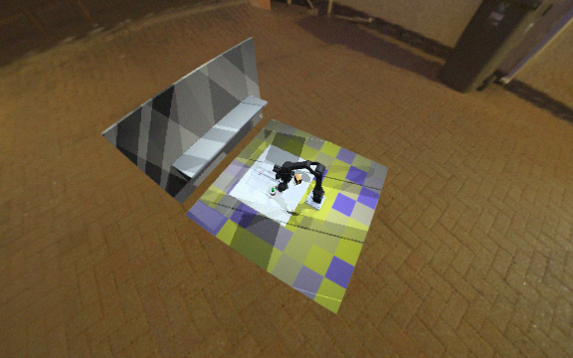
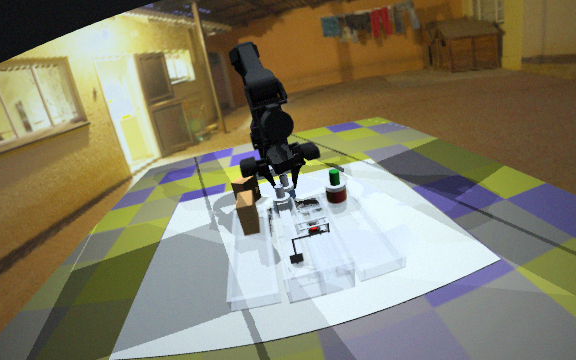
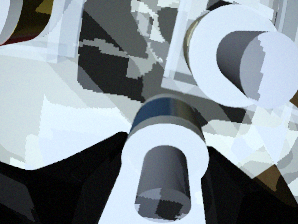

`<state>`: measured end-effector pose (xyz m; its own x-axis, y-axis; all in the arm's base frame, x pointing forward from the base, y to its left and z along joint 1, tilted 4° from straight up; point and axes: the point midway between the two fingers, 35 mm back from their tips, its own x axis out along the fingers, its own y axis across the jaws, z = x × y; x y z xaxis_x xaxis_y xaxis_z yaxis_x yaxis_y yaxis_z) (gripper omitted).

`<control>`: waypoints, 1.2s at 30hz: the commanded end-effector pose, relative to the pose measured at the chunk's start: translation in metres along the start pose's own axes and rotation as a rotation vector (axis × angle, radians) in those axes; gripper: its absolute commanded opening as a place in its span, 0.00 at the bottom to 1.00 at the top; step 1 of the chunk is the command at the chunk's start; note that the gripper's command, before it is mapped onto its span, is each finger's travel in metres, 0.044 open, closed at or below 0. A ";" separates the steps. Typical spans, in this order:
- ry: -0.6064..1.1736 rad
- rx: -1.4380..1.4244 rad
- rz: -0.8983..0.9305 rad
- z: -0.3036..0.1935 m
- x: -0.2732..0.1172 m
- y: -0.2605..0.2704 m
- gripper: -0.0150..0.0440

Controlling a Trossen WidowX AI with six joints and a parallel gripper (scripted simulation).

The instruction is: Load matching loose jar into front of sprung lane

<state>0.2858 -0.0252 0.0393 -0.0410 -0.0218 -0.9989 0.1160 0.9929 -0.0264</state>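
White board below; the hand (image 1: 283, 188) (image 2: 284, 184) (image 3: 165, 147) grips the blue-banded jar (image 2: 288, 189) (image 3: 165, 115), long axis roughly upright, grey knob up.

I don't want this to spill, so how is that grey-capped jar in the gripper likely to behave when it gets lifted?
The jar looks rigid, so it probably won't flex between the gripper's fingers. Its round sides could let it twist a little. Standing tall with a narrow cap, it might tip if it bumps the neighbouring jar.

Top looks down from afar; exterior faces the arm across the lanes, which close-in wrist also sees from above
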 end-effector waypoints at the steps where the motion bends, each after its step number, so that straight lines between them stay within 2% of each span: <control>1: -0.007 -0.043 0.015 0.003 -0.013 0.009 0.25; 9: 0.063 -0.006 -0.016 -0.011 -0.019 -0.008 0.25; 26: -0.017 0.048 -0.020 0.008 -0.099 -0.017 0.25; 36: -0.018 0.053 -0.019 0.008 -0.077 -0.017 0.25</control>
<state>0.2963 -0.0408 0.1245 -0.0232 -0.0400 -0.9989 0.1597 0.9862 -0.0432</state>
